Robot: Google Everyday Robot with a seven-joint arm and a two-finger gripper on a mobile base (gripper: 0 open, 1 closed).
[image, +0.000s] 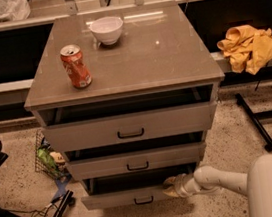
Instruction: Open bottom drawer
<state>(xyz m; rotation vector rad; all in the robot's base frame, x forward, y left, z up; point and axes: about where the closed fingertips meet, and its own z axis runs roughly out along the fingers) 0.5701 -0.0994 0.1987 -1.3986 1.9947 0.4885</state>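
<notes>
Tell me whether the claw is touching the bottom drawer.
Yes. In the camera view the claw overlaps the right end of the bottom drawer, shut on its top edge.

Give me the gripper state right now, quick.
Gripper: low at the right end of the bottom drawer front, against it; closed.
</notes>
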